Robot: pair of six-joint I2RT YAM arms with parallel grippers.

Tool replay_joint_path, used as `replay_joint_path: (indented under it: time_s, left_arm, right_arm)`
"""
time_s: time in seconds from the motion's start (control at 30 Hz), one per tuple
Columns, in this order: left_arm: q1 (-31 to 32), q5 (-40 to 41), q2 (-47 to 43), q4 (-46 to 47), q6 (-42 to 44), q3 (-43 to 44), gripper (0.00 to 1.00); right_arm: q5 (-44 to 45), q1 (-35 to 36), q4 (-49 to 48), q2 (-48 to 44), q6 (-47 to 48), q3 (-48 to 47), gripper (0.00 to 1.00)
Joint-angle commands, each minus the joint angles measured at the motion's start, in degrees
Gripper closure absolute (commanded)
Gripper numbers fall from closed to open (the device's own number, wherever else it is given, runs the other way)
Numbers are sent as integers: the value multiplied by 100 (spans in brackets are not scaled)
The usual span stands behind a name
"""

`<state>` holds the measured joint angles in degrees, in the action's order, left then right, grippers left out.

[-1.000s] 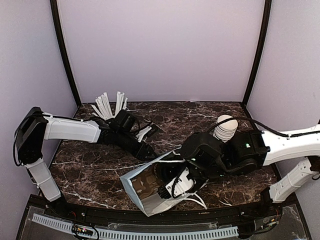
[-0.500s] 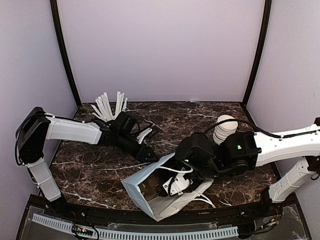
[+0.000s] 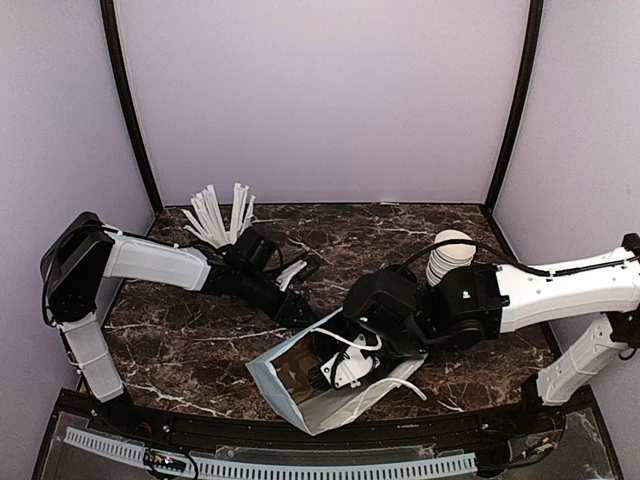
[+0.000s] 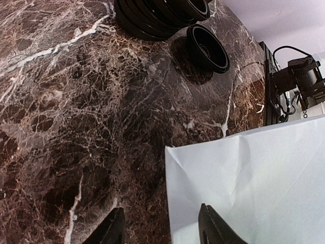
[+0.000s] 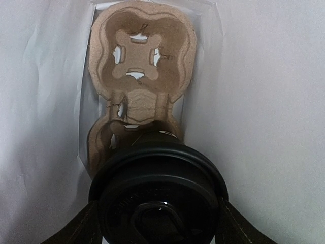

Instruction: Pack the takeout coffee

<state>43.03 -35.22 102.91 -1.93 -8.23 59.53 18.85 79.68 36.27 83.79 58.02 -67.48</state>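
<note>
Right wrist view — right jaws pinch the coffee cup [image 5: 158,188] at its sides, probably light and crushable — left jaws parted.

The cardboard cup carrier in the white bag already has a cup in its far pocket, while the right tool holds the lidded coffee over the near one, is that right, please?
Not quite: the right wrist view shows the far pocket of the cardboard cup carrier empty. The rest stands: it lies in the white bag, and the right tool holds the lidded coffee over the near pocket.
</note>
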Motion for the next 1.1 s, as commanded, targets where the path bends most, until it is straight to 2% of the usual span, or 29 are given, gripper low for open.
replay_joint_path:
  time_s: [0.0, 0.5, 1.07]
  left_arm:
    - [-9, -100, 81, -61, -4, 65, 50]
    - [-6, -198, 67, -189, 18, 157, 50]
    - [-98, -126, -26, -469, 174, 229, 50]
  right_arm:
    - [-105, -107, -130, 79, -3, 117, 49]
    - [-561, -325, 79, 272, 37, 148, 49]
    - [-268, -223, 409, 184, -63, -349, 49]
